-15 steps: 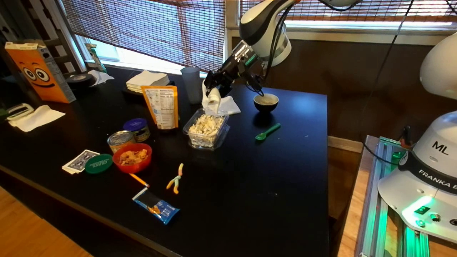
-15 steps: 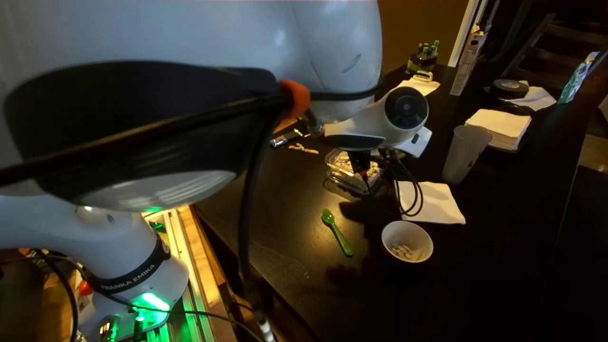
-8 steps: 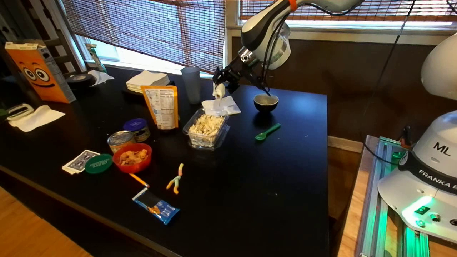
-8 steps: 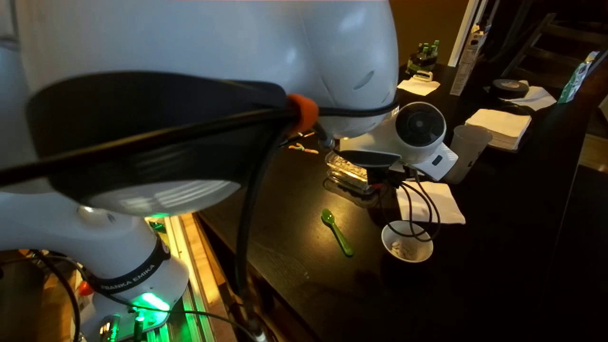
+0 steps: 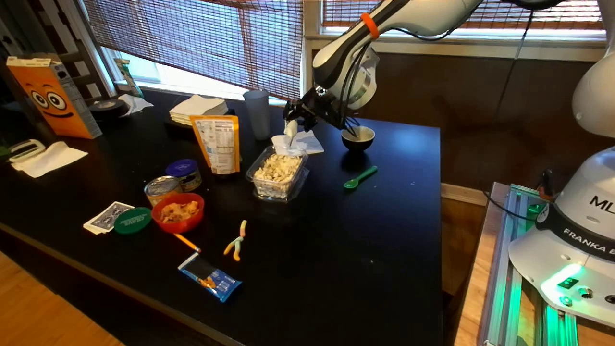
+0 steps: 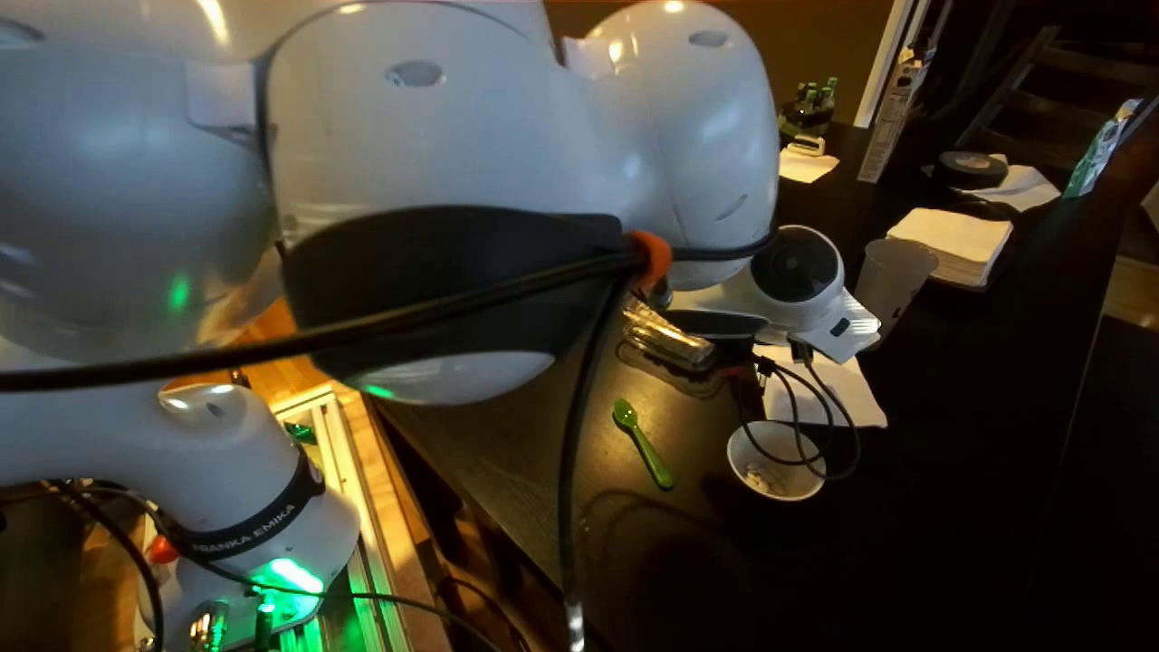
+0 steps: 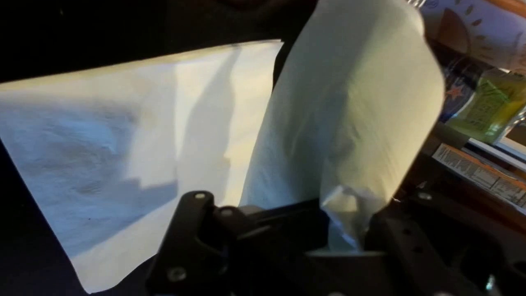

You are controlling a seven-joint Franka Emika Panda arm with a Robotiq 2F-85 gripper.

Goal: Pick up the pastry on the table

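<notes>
Apparently, a grasp is established: the tool [image 7: 348, 230] is clamped on the bunched end of the napkin [image 7: 347, 107], whose rest stands out loose in the wrist view. Pastry: not visible in any view; cannot tell whether it is wrapped inside. In an exterior view, the napkin hangs over the bench [image 5: 346, 250], above a flat sheet [image 5: 311, 142] and near the box [image 5: 271, 190]; whether its tip touches anything is unclear.

Handling (judged): paper light, limp, easily torn, unlikely to slip. Pastry, if inside, probably light and brittle, apt to crumble under hard squeezing or slide from an open fold. Better hold: across the folded paper with the pastry's edge caught too, modest force. A pinch on paper alone risks a drop; slow, level travel advised.
</notes>
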